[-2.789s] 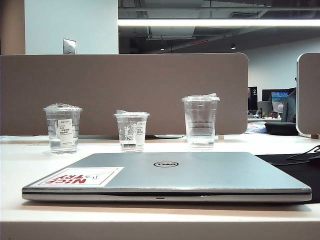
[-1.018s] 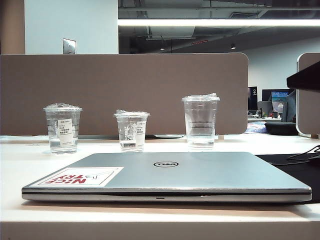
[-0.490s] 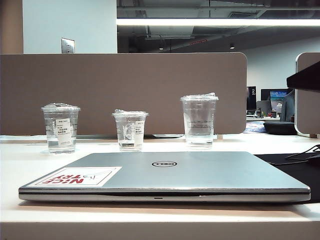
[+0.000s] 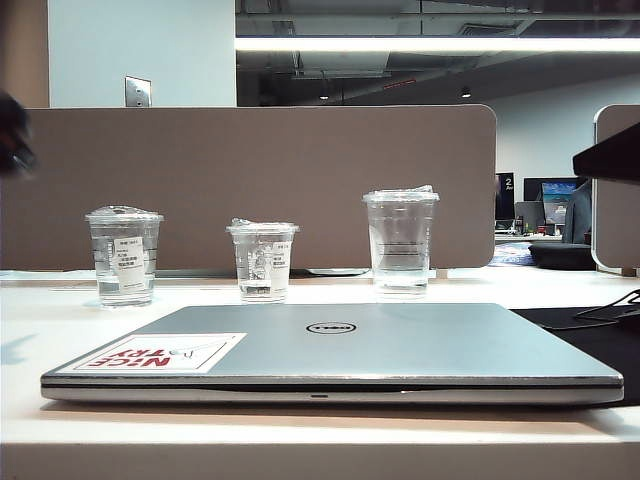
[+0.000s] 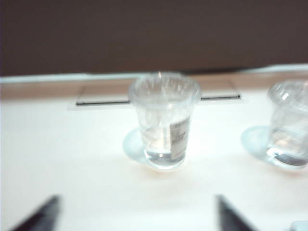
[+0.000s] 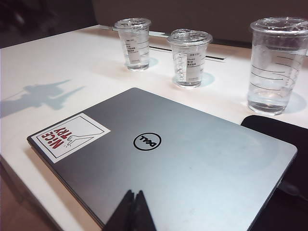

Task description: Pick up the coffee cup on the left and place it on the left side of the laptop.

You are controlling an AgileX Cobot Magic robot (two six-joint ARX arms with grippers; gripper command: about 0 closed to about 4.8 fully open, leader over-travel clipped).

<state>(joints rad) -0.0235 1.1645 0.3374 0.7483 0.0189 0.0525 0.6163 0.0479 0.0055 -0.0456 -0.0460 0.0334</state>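
Observation:
The coffee cup (image 4: pixel 124 255), clear with a lid and a long white label, stands at the back left of the white table. In the left wrist view this cup (image 5: pixel 165 120) is centred ahead of my left gripper (image 5: pixel 137 214), which is open, apart from it and holds nothing. The closed silver laptop (image 4: pixel 330 350) with the red-lettered sticker lies in front. My right gripper (image 6: pixel 134 195) hangs shut above the laptop (image 6: pixel 168 159), empty. The cup (image 6: pixel 134 43) shows far off there.
A shorter labelled cup (image 4: pixel 262 262) and a tall clear cup (image 4: pixel 401 243) stand to the right of the coffee cup. A brown partition (image 4: pixel 250 185) runs behind them. A black mat (image 4: pixel 590 340) lies at the laptop's right. Bare table lies left of the laptop.
A blurred dark part of the left arm has come into the exterior view at the upper left edge. The cups and the laptop have kept still, and the right arm has come into view at the upper right.

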